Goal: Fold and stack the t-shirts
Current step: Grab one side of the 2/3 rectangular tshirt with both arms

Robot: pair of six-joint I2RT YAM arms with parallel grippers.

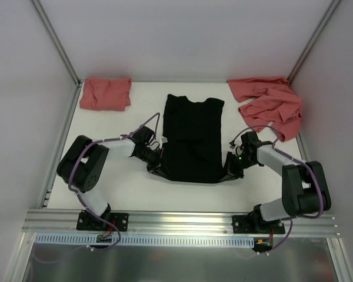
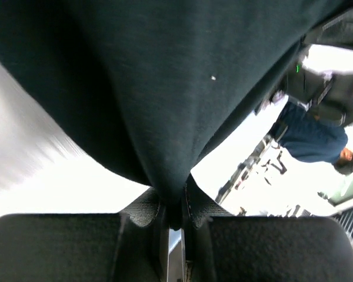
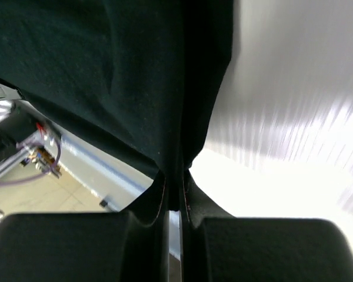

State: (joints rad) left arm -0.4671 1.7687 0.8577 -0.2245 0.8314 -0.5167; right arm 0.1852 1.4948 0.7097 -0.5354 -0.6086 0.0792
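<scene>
The black t-shirt [image 1: 192,138] lies lengthwise in the middle of the table, sides folded in, collar at the far end. My left gripper [image 1: 155,164] is shut on its near left corner, my right gripper [image 1: 231,166] on its near right corner. Both corners are lifted slightly off the table. In the left wrist view the black cloth [image 2: 165,88] hangs from the pinched jaws; the right wrist view shows the same cloth [image 3: 117,76]. A folded salmon-red shirt [image 1: 106,94] lies at the far left. A crumpled salmon-red shirt [image 1: 270,106] lies at the far right.
The white table [image 1: 117,188] is walled by white panels with metal corner posts [image 1: 56,44]. An aluminium rail [image 1: 176,220] runs along the near edge where the arm bases are bolted.
</scene>
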